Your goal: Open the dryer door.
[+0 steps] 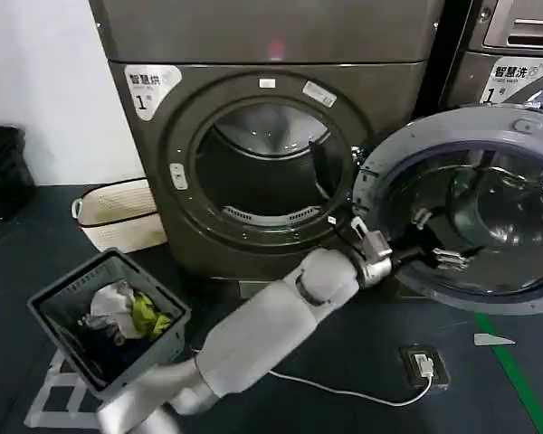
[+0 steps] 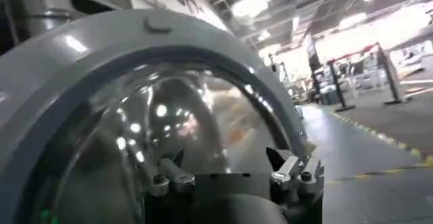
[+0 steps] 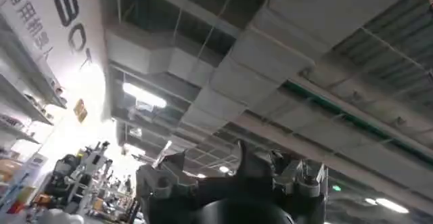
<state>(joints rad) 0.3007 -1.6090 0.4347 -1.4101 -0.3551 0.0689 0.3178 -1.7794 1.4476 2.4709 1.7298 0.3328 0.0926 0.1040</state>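
Dark floor (image 1: 362,353), white wall (image 1: 45,81); one dryer (image 1: 271,54), its dryer door (image 1: 462,136) swung wide at right; left gripper (image 1: 432,240), fingers spread, against the glass.

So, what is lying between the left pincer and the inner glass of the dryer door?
Nothing: in the left wrist view the left pincer is open right before the dryer door, with only bare glass ahead.

Smooth light-grey arm (image 1: 271,330) with rounded joint shells, ending in a silver-and-black tool (image 1: 437,239).
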